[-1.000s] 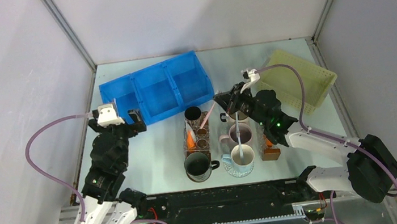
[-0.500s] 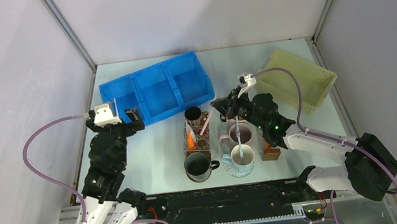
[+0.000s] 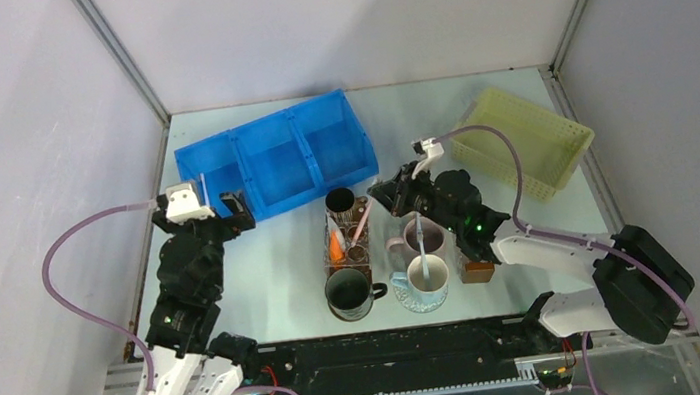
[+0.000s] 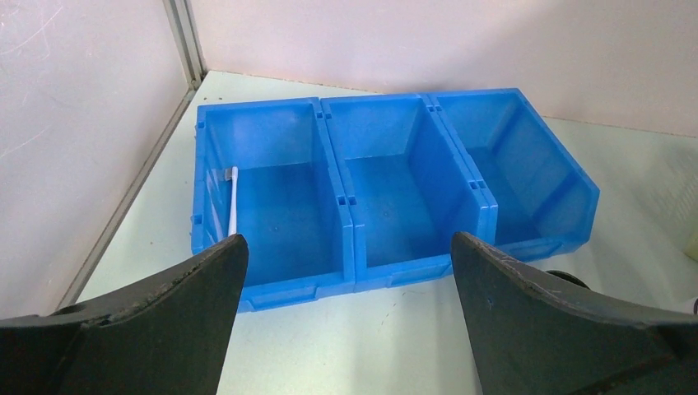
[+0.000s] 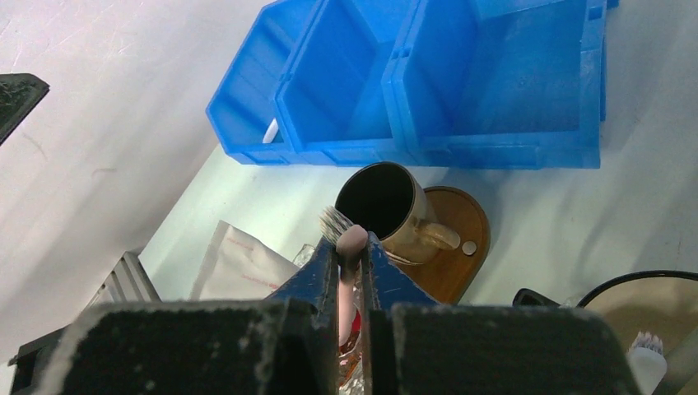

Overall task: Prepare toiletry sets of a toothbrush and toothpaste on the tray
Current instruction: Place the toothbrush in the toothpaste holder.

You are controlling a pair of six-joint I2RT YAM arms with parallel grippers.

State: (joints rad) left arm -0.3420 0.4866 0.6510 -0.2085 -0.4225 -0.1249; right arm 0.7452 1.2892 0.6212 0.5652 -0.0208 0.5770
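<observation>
Wrist view alone shows right pincer (image 5: 352, 252) clamped on pink toothbrush (image 5: 351, 239); left pincer (image 4: 347, 240) wide, empty.

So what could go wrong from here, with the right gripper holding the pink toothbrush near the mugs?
1. The right gripper pinches the pink toothbrush near its head; the long handle may twist or catch on the bronze mug as it is carried.
2. The left compartment of the blue tray already holds a white toothbrush; a second brush there would spoil the set.
</observation>
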